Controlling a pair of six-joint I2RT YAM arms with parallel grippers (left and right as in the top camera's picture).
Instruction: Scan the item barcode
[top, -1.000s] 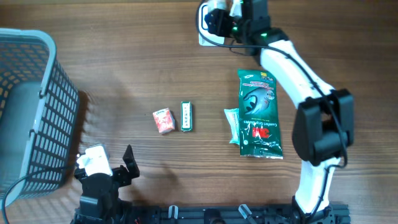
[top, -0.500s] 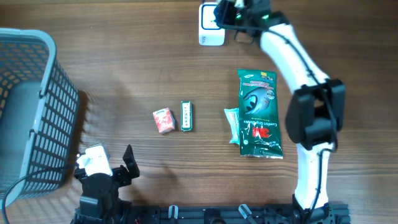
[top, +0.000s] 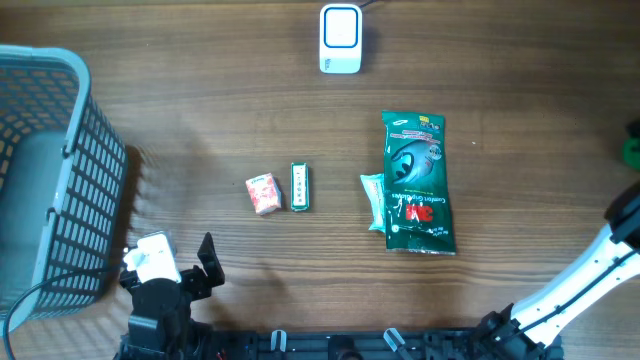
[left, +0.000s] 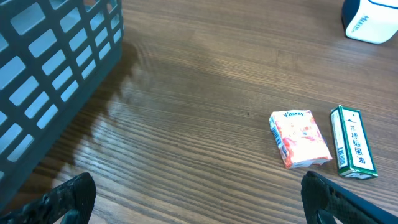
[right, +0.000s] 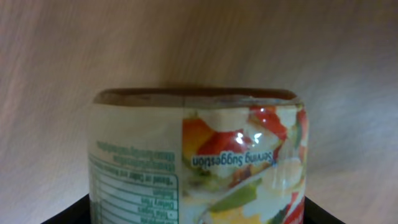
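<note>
Jar (right: 196, 155), clamped in the right gripper (right: 193, 211), is well away from the scanner (top: 340, 38), so no scan looks under way; left gripper (left: 199, 208) gapes wide, empty.

Jar (right: 199, 168) label reads "Serving Suggestion" upside down; green pack (top: 418, 185) shows "3M"; orange pack (left: 300, 138) poss. "Kleenex".

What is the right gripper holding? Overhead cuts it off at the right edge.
Observer: The right wrist view shows the right gripper closed on a food pack with a pictured meal.
Operator: Barcode visible?
Observer: None in that view, only a nutrition table and "Serving Suggestion" print, upside down.
Operator: Left gripper?
Observer: The left wrist view shows the left gripper open and empty over bare wood.
</note>
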